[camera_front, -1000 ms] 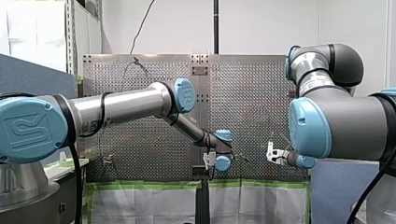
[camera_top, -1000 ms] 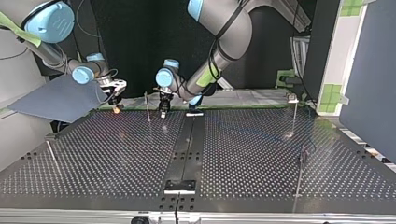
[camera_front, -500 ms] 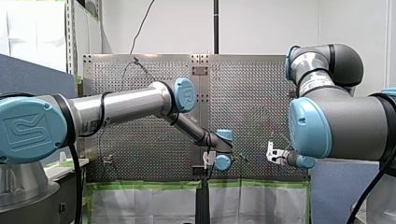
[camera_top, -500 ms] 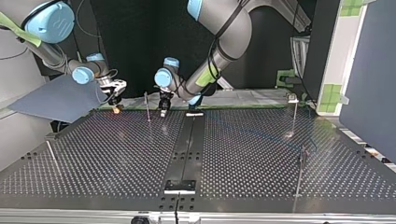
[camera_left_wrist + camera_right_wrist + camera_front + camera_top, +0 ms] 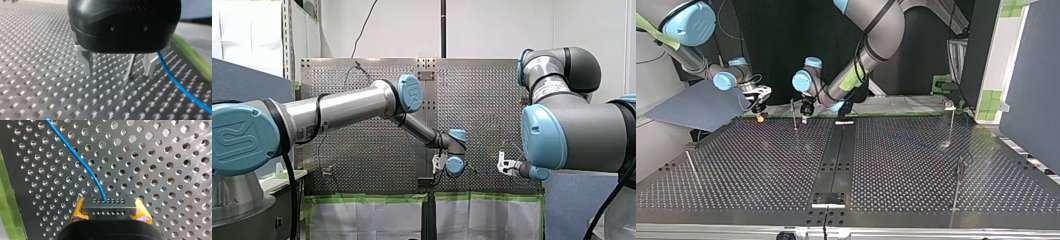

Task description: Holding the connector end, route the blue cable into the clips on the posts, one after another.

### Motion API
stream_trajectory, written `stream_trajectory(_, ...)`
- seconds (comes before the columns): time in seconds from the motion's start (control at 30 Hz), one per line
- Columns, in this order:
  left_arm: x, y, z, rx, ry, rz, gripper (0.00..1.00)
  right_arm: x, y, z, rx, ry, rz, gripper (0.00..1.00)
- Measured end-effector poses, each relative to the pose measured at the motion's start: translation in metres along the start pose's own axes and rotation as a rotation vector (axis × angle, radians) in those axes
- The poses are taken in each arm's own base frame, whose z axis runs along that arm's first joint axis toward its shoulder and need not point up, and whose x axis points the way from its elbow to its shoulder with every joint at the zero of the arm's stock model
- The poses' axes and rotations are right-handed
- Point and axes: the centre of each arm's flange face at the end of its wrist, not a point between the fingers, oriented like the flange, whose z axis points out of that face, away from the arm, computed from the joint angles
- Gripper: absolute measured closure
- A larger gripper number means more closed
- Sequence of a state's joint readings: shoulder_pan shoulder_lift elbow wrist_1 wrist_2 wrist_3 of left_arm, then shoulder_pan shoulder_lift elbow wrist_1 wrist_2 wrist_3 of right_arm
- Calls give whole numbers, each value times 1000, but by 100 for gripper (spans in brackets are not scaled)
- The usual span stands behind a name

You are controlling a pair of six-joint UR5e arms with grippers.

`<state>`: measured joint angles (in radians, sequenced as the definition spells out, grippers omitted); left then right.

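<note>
**Right gripper holds the connector; left gripper stands open at a post**

From where I stand, my right gripper (image 5: 109, 206) has its yellow pads (image 5: 142, 214) pressed against the two ends of a dark grey connector (image 5: 109, 208), pinching it squarely. The blue cable (image 5: 82, 163) leaves the middle of the connector's face and runs away over the perforated table (image 5: 761, 165), bending as it goes. A strip of green tape (image 5: 10, 207) lines the table's edge off to one side of that gripper. In the top view this gripper (image 5: 759, 116) hangs at the far edge of the table, at the view's left, pointing down at the surface.

My left gripper (image 5: 117, 74) is black with bare metal fingers (image 5: 86, 61). They are spread wide and grip nothing. In the left wrist view a thin upright post (image 5: 129, 68) shows between them, touched by neither. The blue cable (image 5: 180, 85) passes just outside one finger and runs off low over the studded table. I cannot tell whether it touches the surface, or whether it sits in any clip.

In the top view my left gripper (image 5: 804, 118) points down just beside that post (image 5: 794, 114), near the far edge and a little left of the table's centre strip. The two grippers are near each other but apart. A second post (image 5: 952, 124) stands well away at that view's right.
</note>
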<state>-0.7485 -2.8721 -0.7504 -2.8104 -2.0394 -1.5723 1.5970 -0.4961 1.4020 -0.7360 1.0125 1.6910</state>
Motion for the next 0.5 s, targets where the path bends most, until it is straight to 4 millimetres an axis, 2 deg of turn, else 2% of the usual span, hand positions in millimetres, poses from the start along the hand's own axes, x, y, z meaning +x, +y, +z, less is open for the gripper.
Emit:
stream_trajectory(0.13,13,-4,-14,7,52,30,0,0,0,0,0,0,0,100)
stream_trajectory(0.4,46,1,-41,-3,166,97,0,0,0,0,1,-1,0,100)
stream_trajectory(0.5,47,-3,-48,2,177,107,0,0,0,0,1,-1,-1,100)
